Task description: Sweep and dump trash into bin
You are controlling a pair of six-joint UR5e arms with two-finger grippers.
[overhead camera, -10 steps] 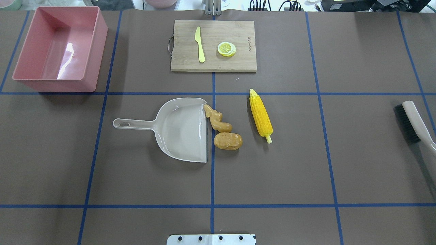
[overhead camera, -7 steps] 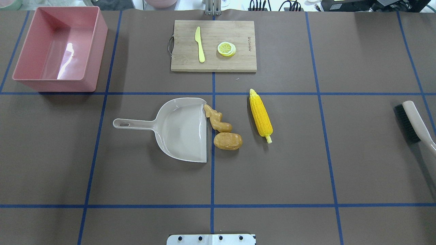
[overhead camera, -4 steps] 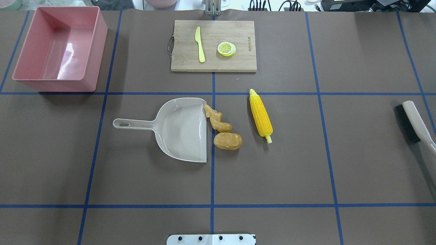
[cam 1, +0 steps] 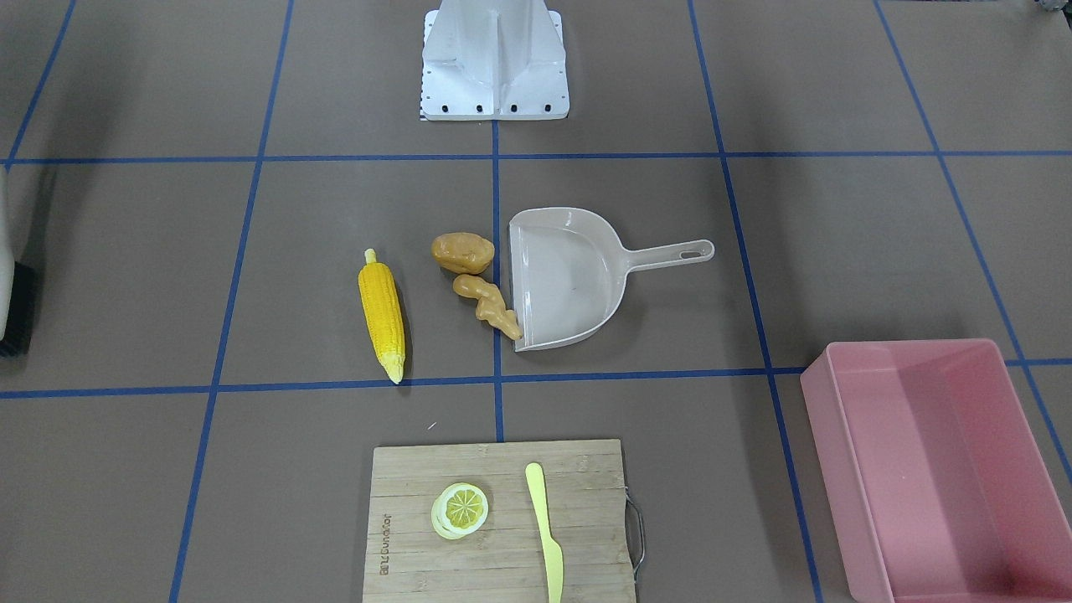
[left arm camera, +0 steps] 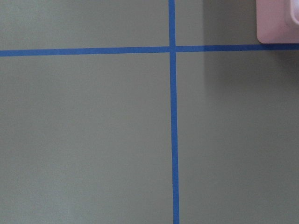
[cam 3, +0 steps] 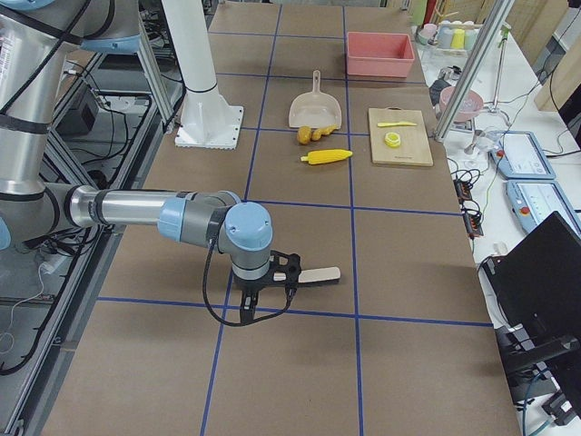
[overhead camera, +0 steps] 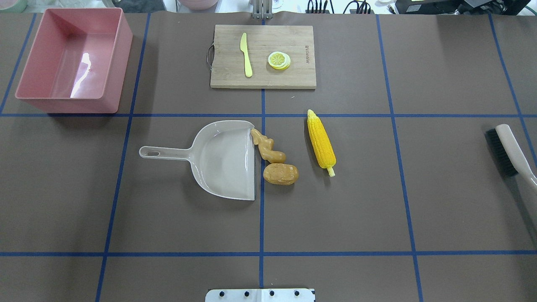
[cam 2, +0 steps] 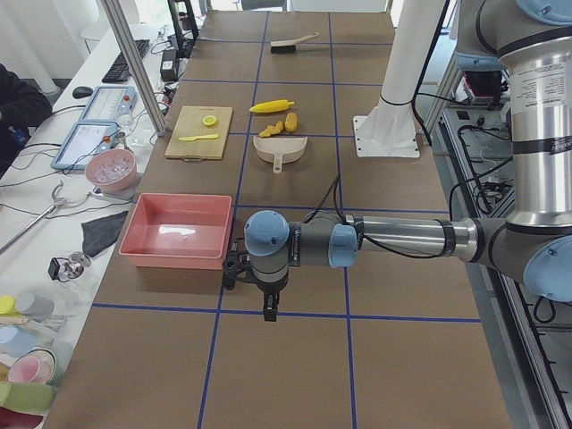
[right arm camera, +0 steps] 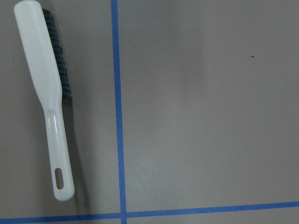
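Nothing has shifted: corn cob (overhead camera: 321, 142), potato (overhead camera: 281, 174), ginger root (overhead camera: 267, 147) lie unswept by the dustpan (overhead camera: 222, 161); whether my jaws are spread, I cannot tell

No change can be detected in the overhead view between the earlier moments and now. No shift is seen in the corn cob (overhead camera: 321, 140), the potato (overhead camera: 281, 174) or the ginger root (overhead camera: 267, 147). The same is noted for the dustpan (overhead camera: 226, 163) and the bin (overhead camera: 63, 105). The brush (overhead camera: 512, 144) at the right edge of the table is found at the same spot.
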